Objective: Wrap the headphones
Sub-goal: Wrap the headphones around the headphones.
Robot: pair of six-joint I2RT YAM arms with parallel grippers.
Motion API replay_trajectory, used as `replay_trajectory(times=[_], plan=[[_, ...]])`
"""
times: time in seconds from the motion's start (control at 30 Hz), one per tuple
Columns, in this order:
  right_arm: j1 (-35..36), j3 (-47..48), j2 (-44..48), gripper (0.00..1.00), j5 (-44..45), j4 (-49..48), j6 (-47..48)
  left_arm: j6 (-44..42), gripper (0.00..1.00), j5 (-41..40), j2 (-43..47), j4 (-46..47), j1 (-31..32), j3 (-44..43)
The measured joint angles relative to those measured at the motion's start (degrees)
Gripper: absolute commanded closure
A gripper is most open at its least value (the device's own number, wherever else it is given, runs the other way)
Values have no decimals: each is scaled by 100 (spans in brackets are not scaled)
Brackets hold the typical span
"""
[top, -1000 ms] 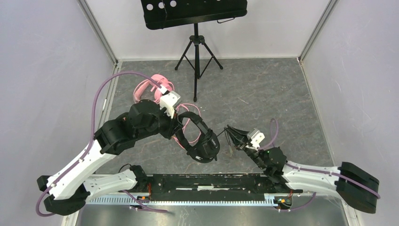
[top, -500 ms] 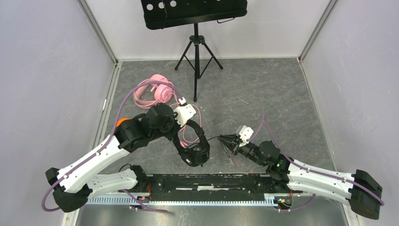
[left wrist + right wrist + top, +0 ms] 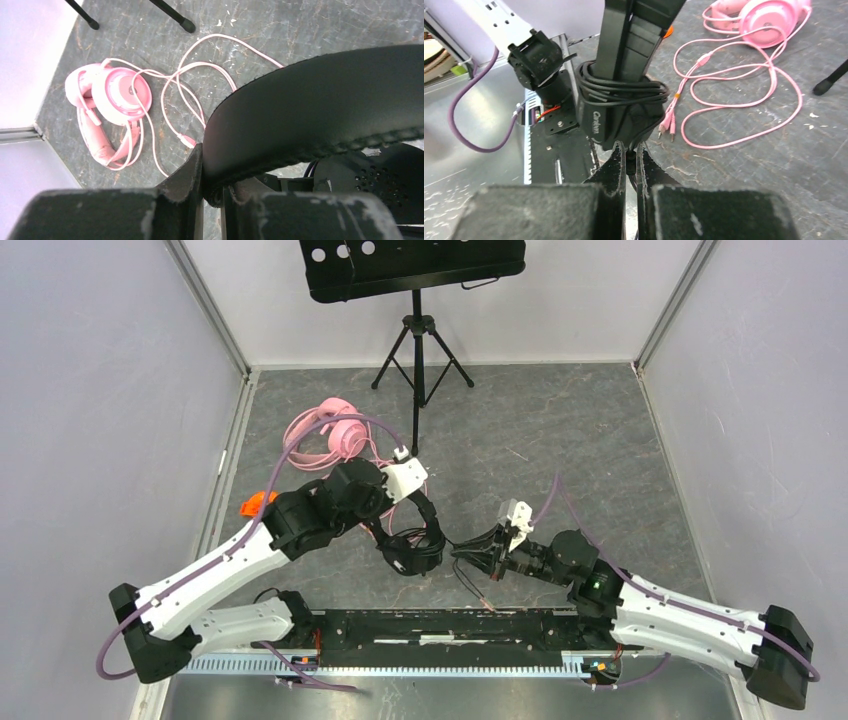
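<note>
The left gripper (image 3: 392,528) is clamped on the headband of the black headphones (image 3: 415,546), holding them up off the table (image 3: 580,440) in front of the arms, just left of centre. In the left wrist view the fingers (image 3: 192,172) squeeze the padded band (image 3: 320,110) from both sides, and a perforated cup shows below it.

The right gripper (image 3: 482,553) reaches in from the right, its jaws pressed almost together on the black cable (image 3: 624,89). In the right wrist view its tips (image 3: 629,152) sit right under the folded cups (image 3: 621,117), and the cable lies in several turns around them. From above, a slack loop (image 3: 466,586) of it hangs between the gripper and the near edge.

The pink headphones (image 3: 335,432) lie flat on the table at the back left, well apart from both grippers. Their pink cable (image 3: 744,100) sprawls in loose loops toward the centre, its plugs ending near the black pair.

A black stand (image 3: 415,265) is at the back wall, its tripod legs on the table
</note>
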State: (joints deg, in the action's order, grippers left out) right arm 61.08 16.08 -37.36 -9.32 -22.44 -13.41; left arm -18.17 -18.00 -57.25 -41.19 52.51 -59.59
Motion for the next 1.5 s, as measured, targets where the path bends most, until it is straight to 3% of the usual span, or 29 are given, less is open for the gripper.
replay_trajectory(times=[0.37,0.87,1.4,1.5], plan=[[-37,0,-439,100,-494,-225,-645,-380,98,-295,22,496,109,352],[-59,-197,-1003,94,-566,-1926,-1919,-439,98,-588,149,798,201,378],[-83,-197,-1311,81,-546,-2299,-2240,-350,98,-894,149,857,212,378],[-83,-197,-1314,85,-551,-2317,-2260,-291,98,-920,140,855,212,378]])
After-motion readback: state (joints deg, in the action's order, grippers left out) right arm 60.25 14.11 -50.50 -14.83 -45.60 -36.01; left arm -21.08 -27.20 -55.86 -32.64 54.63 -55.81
